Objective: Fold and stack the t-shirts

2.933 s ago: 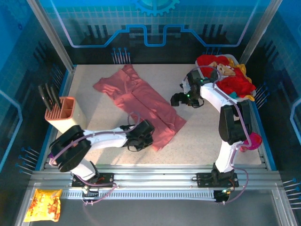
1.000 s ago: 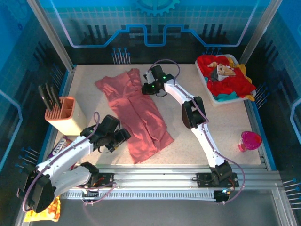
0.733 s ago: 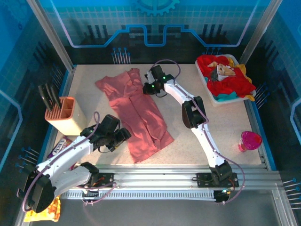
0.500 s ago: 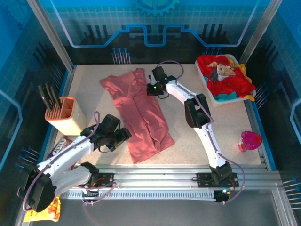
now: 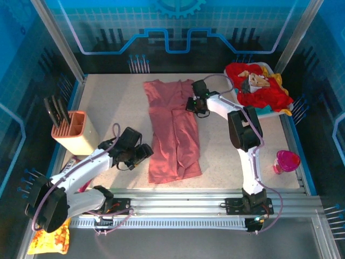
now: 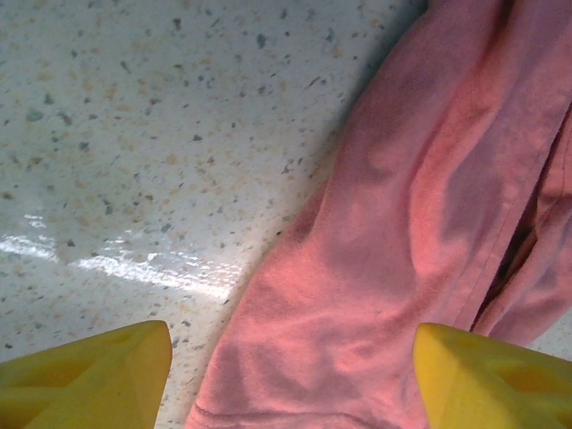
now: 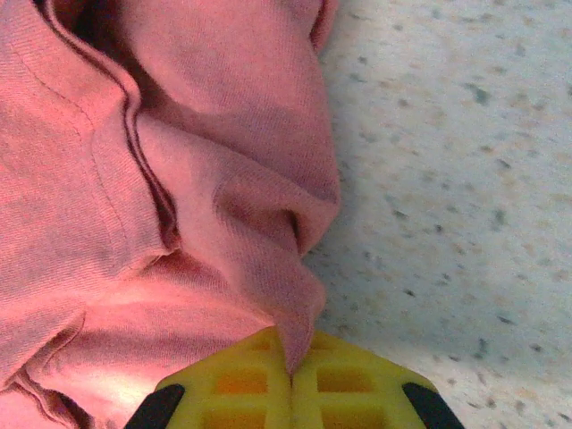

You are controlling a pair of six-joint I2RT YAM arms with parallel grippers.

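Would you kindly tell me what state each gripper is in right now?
Left gripper: open, holding nothing, over the pink t-shirt edge.
Right gripper: closed, pinching a fold of the pink t-shirt.

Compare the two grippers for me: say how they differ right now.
The left gripper is open and grips nothing; the right gripper is shut on a fold of the pink t-shirt. The left gripper sits by the shirt's near left edge; the right gripper is at its far right sleeve. Both have yellow fingers.
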